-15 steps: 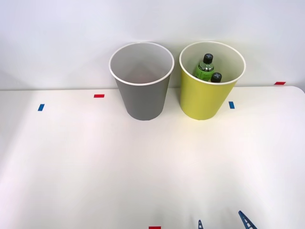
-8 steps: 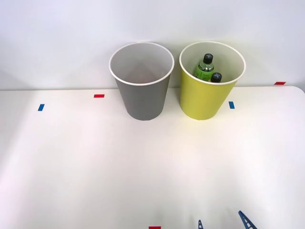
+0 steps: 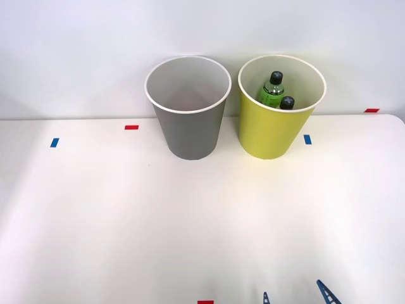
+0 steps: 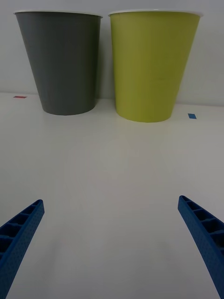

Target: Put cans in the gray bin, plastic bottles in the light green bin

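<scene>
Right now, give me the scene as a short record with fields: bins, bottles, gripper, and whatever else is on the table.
gray bin: upright at the table's far side, robot's left of the other bin; no cans visible inside
light green bin: upright beside it, not touching
plastic bottles: two, black caps up, inside the light green bin
right gripper: open, holding nothing, low over the near table facing both bins
table: white, with small red and blue tape marks

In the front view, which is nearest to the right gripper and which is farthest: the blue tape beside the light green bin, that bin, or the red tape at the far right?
From the right gripper:
1. Light green bin.
2. Blue tape, right of the bin.
3. Red tape, back right edge.
</scene>
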